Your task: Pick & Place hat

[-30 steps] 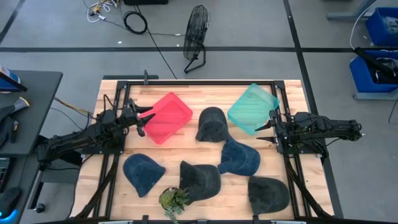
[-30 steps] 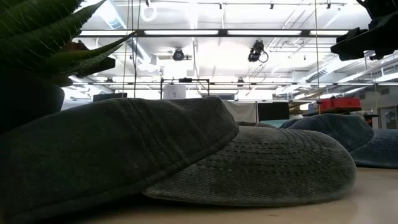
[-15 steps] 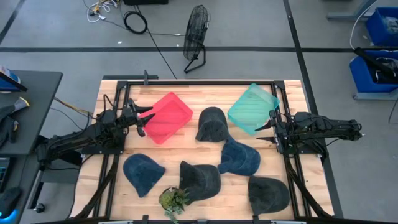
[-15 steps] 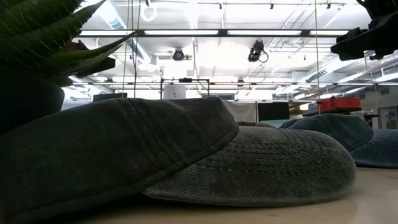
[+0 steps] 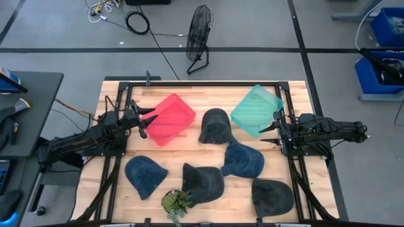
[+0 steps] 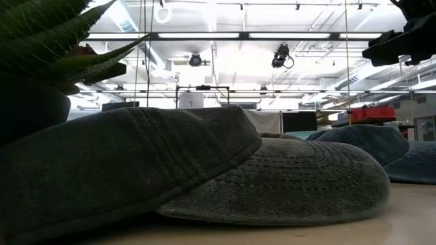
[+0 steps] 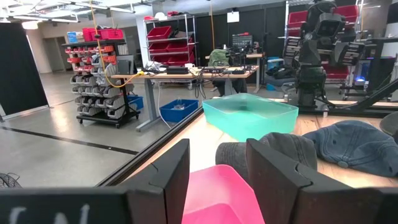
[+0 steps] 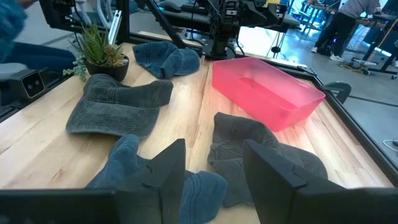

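Start of task, no hat yet grasped. Left claw (image 5: 146,122) and right claw (image 5: 270,132), both spread and empty, flank five caps on the desk (image 5: 189,96); next, reach the nearest dark cap (image 5: 214,125).

Five hats laid out on the worktop

Three dark grey hats are seen: one (image 5: 214,125) near the middle, one (image 5: 203,181) by the front edge, one (image 5: 273,195) at the front right corner. Two blue hats are placed centrally (image 5: 243,160) and front-left (image 5: 144,175).
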`<act>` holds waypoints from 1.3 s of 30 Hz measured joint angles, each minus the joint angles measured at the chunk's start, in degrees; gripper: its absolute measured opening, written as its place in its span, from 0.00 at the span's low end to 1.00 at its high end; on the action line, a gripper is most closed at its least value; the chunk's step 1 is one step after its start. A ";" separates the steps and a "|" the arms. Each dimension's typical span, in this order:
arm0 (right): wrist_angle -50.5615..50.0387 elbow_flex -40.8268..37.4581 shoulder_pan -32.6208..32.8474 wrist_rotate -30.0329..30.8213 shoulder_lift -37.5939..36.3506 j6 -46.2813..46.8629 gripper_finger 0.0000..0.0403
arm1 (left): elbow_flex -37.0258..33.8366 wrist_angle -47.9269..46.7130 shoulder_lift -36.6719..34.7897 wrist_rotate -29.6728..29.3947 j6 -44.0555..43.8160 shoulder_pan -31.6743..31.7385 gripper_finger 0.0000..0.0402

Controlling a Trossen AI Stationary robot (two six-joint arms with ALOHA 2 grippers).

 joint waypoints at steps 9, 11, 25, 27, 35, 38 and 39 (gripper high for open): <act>0.00 0.00 0.00 0.00 0.00 0.00 0.41 | 0.00 0.00 0.00 0.00 -0.02 -0.01 0.40; 0.00 0.00 0.01 0.01 0.00 0.00 0.41 | -0.01 0.00 0.00 0.00 0.00 0.01 0.40; 0.00 0.00 0.02 0.00 0.00 0.00 0.41 | 0.01 -0.01 -0.01 0.00 -0.02 0.01 0.40; 0.00 0.00 0.02 0.00 0.00 0.00 0.41 | 0.01 0.01 0.00 0.00 0.00 0.00 0.40; 0.00 0.00 0.01 0.00 0.00 0.00 0.41 | 0.01 0.01 0.00 0.00 0.98 0.00 0.40; 0.00 0.00 0.02 0.00 0.00 0.00 0.41 | 0.00 0.03 0.01 0.00 1.76 0.00 0.40; 0.00 0.00 0.02 0.02 0.00 -0.02 0.41 | 0.01 0.01 -0.01 0.00 1.75 0.01 0.40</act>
